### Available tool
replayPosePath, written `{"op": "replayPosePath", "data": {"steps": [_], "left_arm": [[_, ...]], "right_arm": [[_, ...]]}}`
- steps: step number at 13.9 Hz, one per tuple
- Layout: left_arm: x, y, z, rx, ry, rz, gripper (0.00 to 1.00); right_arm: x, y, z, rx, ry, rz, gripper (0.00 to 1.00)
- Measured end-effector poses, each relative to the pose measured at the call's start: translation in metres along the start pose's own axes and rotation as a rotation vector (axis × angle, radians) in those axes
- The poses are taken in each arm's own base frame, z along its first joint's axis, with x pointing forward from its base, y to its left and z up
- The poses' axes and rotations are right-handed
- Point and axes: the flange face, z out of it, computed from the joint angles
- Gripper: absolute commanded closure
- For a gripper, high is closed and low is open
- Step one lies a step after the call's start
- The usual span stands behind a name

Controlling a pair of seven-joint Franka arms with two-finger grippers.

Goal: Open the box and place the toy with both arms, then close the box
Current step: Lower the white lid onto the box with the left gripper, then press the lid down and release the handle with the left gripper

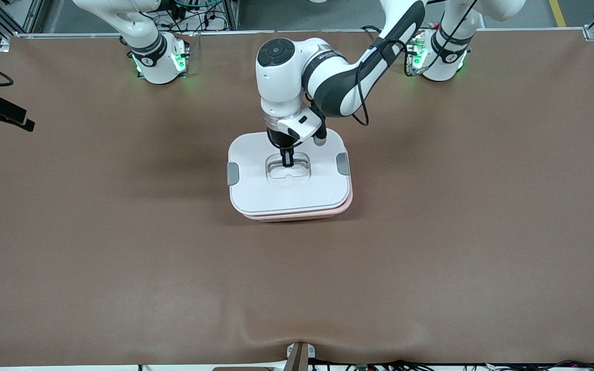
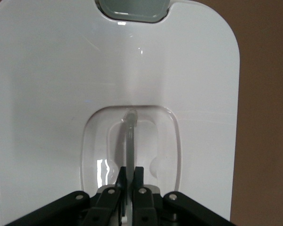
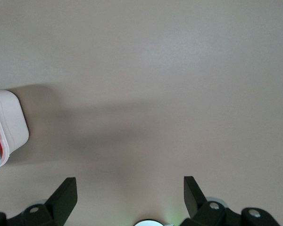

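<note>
Mid-table: left gripper pinched on clear handle of lid. Lid looks light, stiff, slick plastic; handle best hold. Right gripper apart, waiting over bare table.

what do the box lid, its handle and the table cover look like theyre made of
Lid: looks like smooth glossy white plastic, showing soft reflections. Handle, pinched by the shut left gripper: clear plastic, see-through in its recess. Table cover: matte brown sheet, perhaps paper or vinyl, rippling at its edge.
</note>
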Motion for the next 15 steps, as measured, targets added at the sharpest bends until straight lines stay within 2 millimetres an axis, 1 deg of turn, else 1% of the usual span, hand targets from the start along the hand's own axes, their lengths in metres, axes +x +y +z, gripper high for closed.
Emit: {"op": "replayPosePath", "data": {"steps": [3, 7, 15], "left_arm": [[0.000, -0.001, 0.004, -0.012, 0.014, 0.013, 1.00], [0.000, -0.002, 0.020, -0.008, 0.037, 0.021, 1.00], [0.000, -0.001, 0.021, -0.025, 0.044, 0.032, 1.00]], "right_arm": [[0.000, -0.001, 0.000, 0.000, 0.001, -0.001, 0.00], [0.001, -0.002, 0.001, -0.001, -0.001, -0.003, 0.00], [0.001, -0.002, -0.002, -0.001, 0.005, -0.003, 0.00]]}}
